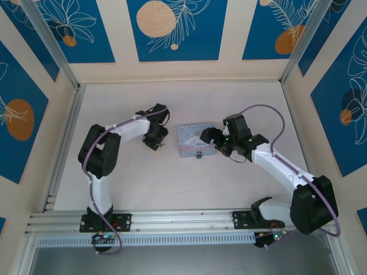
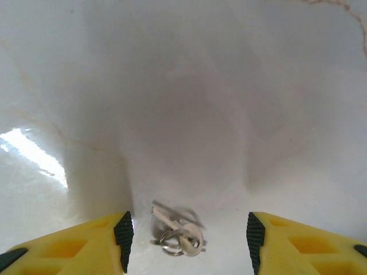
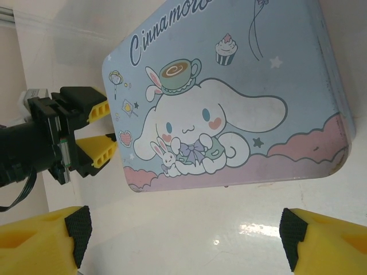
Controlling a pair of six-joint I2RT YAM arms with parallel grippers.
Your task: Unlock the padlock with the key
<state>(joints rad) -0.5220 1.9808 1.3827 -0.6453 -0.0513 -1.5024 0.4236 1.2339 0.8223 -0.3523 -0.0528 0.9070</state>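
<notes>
Key between spread left jaws

Overhead and wrist close-ups sharing tin

Tin: pale blue lid, white cartoon pup, pink clouds, navy script. Key silvery on white table. Left gripper fingers yellow w/ black pads; right gripper fingers same. Walls: cream w/ blue panels, orange discs, white leaf outlines. Arms white & black.
</notes>
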